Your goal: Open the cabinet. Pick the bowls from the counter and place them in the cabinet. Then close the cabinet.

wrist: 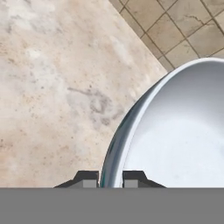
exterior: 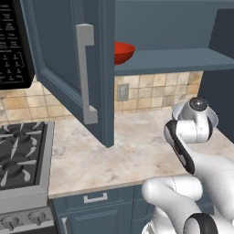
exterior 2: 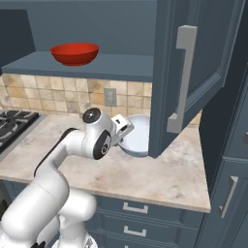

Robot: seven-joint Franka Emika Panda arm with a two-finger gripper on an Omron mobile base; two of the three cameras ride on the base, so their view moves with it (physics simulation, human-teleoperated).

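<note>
The white bowl [wrist: 183, 131] sits on the counter [wrist: 52, 87], its rim between the gripper [wrist: 110, 179] fingers, which pinch it. The open cabinet door [exterior 2: 189, 72] hangs just beside. The red bowl [exterior 2: 74, 53] sits up on the shelf [exterior 2: 97, 65].

Quick tally: two bowls total, one red bowl [exterior 2: 74, 53] up on the cabinet shelf [exterior 2: 97, 65], one white bowl [exterior 2: 138, 135] down on the worktop [exterior 2: 160, 174]. Two cabinet doors, both swung open, left door [exterior: 68, 59] and right door [exterior 2: 193, 63], one silver bar handle each. One wall outlet [exterior 2: 110, 97], one stove [exterior: 20, 157], one microwave [exterior: 13, 45].
</note>
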